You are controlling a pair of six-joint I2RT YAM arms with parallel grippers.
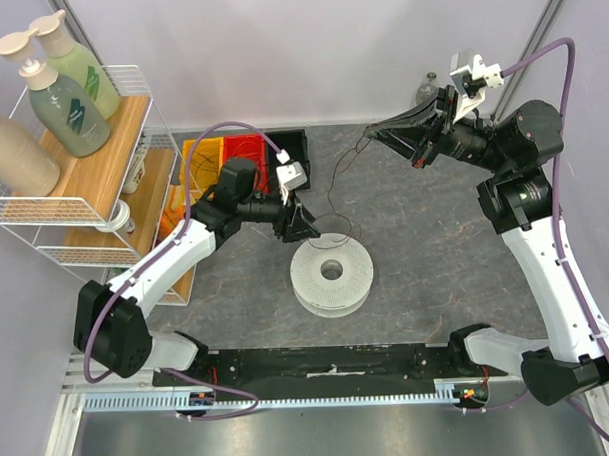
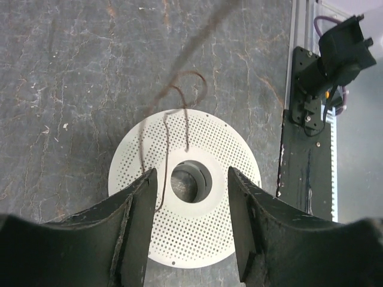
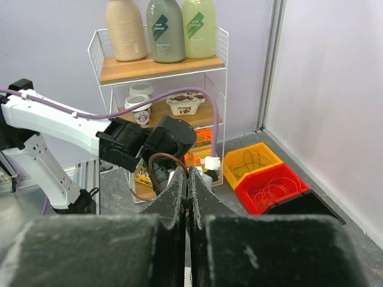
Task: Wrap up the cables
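Observation:
The white perforated spool (image 1: pixel 331 272) lies flat mid-table. The thin dark cable (image 1: pixel 331 199) runs from my right gripper (image 1: pixel 369 135) down to a small loop on the spool's far edge. My right gripper is raised at the back right and shut on the cable's end; in the right wrist view the cable (image 3: pixel 165 155) curls out from the closed gripper (image 3: pixel 189 175). My left gripper (image 1: pixel 301 226) hovers open over the spool's far-left edge. In the left wrist view the gripper (image 2: pixel 190 174) straddles the spool (image 2: pixel 197 239), with the cable (image 2: pixel 185 122) hanging beside the left finger (image 2: pixel 139 227).
A wire rack (image 1: pixel 83 201) with bottles stands at the left. Orange (image 1: pixel 204 156), red (image 1: pixel 244 148) and black (image 1: pixel 290 143) bins sit at the back, behind the left arm. A black rail (image 1: pixel 329 362) runs along the near edge.

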